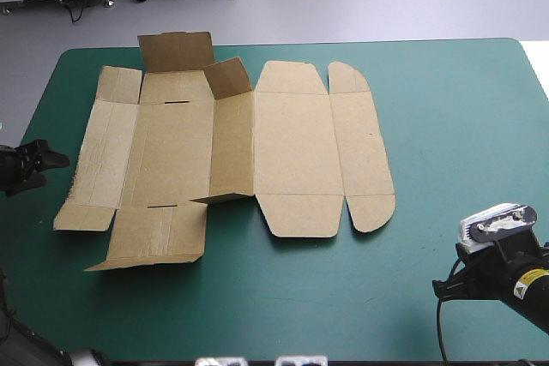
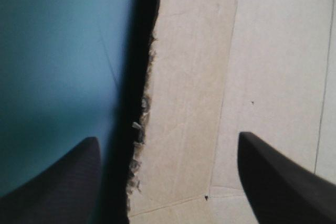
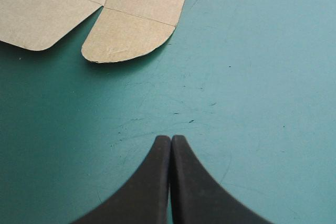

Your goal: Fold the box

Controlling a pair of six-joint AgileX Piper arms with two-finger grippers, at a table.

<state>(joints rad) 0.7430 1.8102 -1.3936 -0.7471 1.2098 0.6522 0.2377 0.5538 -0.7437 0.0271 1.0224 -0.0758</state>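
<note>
The box (image 1: pixel 232 152) lies nearly flat on the teal-green tabletop (image 1: pixel 446 126), toward its left half; only the far flap (image 1: pixel 176 51) and a smaller tab (image 1: pixel 227 77) beside it stand up; so I judge the folding barely begun, the walls not yet raised. My left fingers (image 1: pixel 50 163) stand wide apart with nothing between them, at the tabletop's left edge; my wrist view shows them straddling the box's ragged left edge (image 2: pixel 140 129), whether touching it I cannot tell. My right fingers (image 3: pixel 171 145) are pressed together in one point, holding nothing, over bare cover toward the near right corner, well apart from the box; its rounded corner flap (image 3: pixel 126 38) lies ahead of them. Next, I think, the left pair must get under that ragged edge and tip the side panel upright along its crease; the right should come in to pin the base, lest the sheet slide.
</note>
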